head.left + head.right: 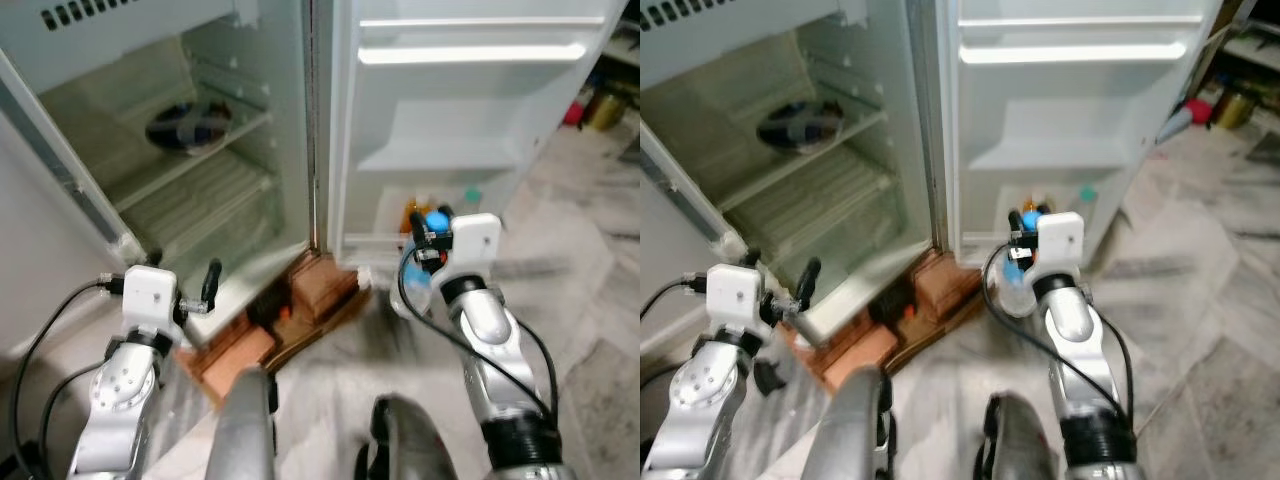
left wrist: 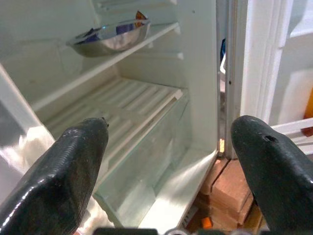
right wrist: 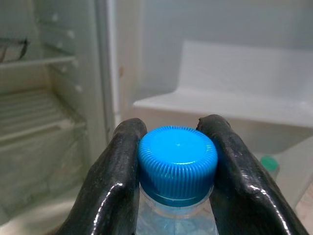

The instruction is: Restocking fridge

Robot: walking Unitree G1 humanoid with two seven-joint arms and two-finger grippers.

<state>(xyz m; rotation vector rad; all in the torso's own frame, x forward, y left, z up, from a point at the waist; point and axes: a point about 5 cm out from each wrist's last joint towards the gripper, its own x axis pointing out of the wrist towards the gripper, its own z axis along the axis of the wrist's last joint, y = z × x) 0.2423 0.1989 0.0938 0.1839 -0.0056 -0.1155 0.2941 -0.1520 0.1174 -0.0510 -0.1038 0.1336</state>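
Two black fingers [image 3: 117,186] of my right gripper [image 3: 177,161] are pinched on the neck of a clear water bottle [image 3: 176,215], one on each side just under its blue cap [image 3: 177,159]. From the right wrist camera the cap shows above the clear body, so the bottle's long axis runs across the fingers, cap end up and body down. From the head camera the right gripper [image 1: 432,232] is raised in front of the open fridge door [image 1: 470,120], and the cap [image 1: 436,220] shows as a blue spot at the fingertips; the clear body [image 1: 415,290] hangs below, beside the wrist, so the bottle looks roughly upright with the cap on top, though blur hides its exact tilt.

Behind the gripper, the lowest door shelf [image 1: 400,235] holds an orange bottle [image 1: 411,215] and something with a green cap [image 1: 472,197]; the bottle in my grip is near that shelf, and I can't tell whether it touches it.

My left gripper [image 2: 168,147] is spread wide with nothing between its fingers, held low in front of the main fridge compartment [image 1: 200,190]. A metal bowl [image 2: 111,38] sits on the upper shelf [image 2: 105,66] there. Reddish-brown bricks [image 1: 320,285] lie under the fridge's front corner.
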